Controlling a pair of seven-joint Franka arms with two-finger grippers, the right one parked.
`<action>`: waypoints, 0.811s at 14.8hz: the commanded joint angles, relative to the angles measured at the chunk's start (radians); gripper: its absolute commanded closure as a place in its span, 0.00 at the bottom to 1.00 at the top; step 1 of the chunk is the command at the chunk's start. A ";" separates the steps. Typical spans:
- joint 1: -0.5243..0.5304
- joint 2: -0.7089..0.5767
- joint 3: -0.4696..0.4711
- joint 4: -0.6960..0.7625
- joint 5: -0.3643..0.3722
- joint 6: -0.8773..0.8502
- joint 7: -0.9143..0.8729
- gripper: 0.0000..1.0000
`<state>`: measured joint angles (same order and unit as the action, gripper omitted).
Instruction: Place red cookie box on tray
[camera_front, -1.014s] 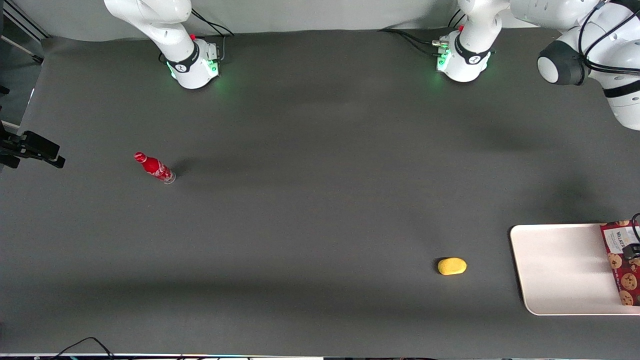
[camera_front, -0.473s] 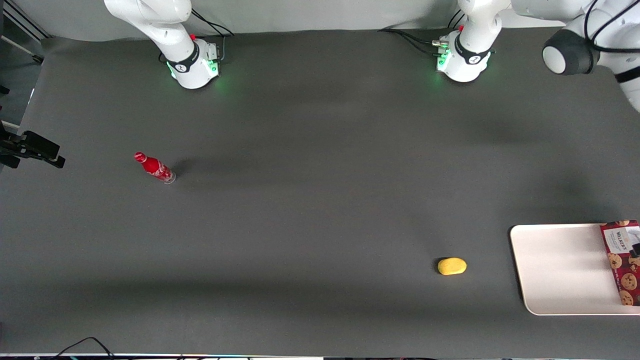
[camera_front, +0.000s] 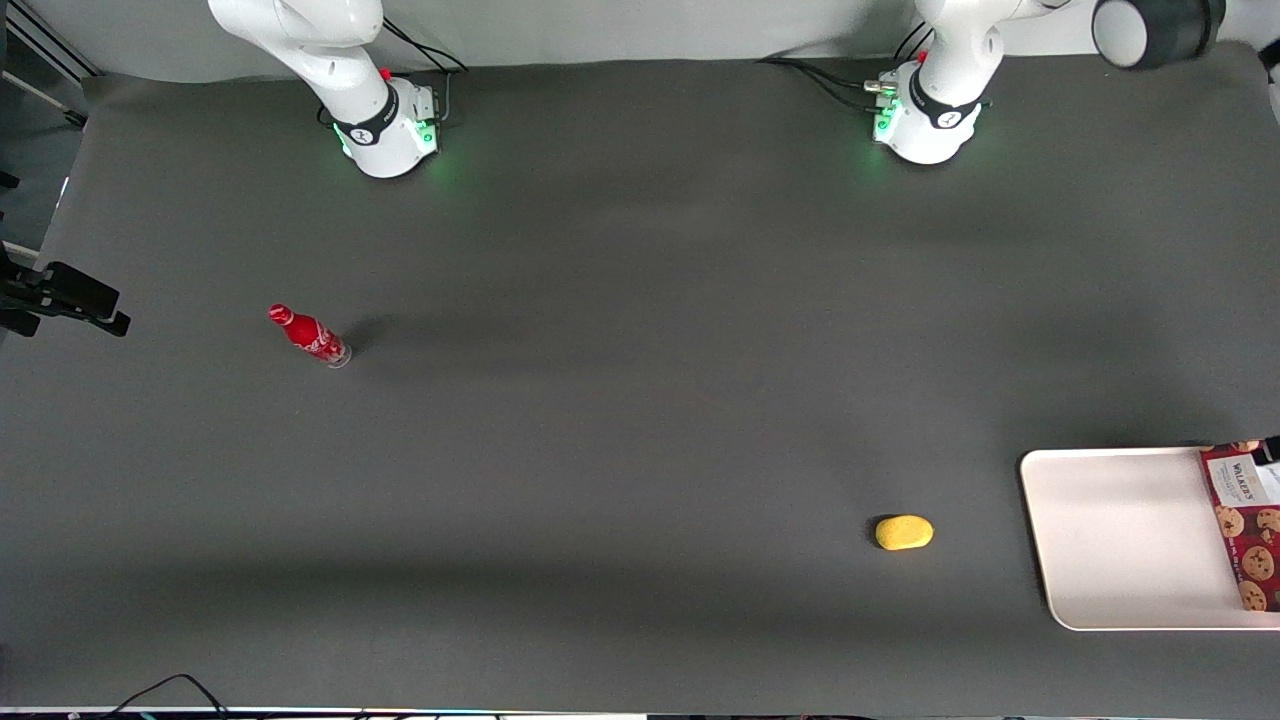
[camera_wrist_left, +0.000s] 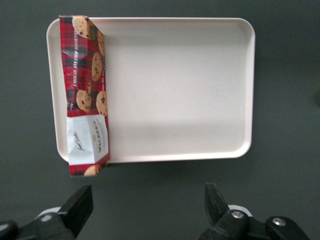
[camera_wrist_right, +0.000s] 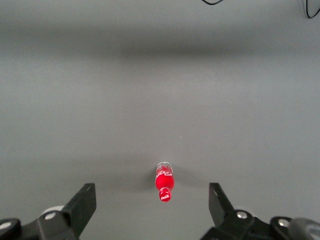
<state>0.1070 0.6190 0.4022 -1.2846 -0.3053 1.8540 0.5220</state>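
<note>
Red cookie box on tray, below spread-fingered tool.

Printed cardboard red cookie box, smooth matt tray, open-jawed gripper above.

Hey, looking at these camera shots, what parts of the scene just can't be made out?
- Front view: the red cookie box and the tray are cut off by the picture's edge, so their full extent is hidden.
- Left wrist view: the gripper hangs open above the table beside the tray; only its fingertips show.
- Small print on the box label is too small to read.
- Right wrist view: the red bottle label is too small to read.
</note>
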 joint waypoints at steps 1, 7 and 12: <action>-0.130 -0.287 0.003 -0.258 0.141 -0.056 -0.095 0.00; -0.148 -0.612 -0.219 -0.493 0.304 -0.131 -0.336 0.00; -0.138 -0.769 -0.305 -0.570 0.302 -0.150 -0.355 0.00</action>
<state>-0.0379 -0.0421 0.1337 -1.7781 -0.0200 1.6947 0.1972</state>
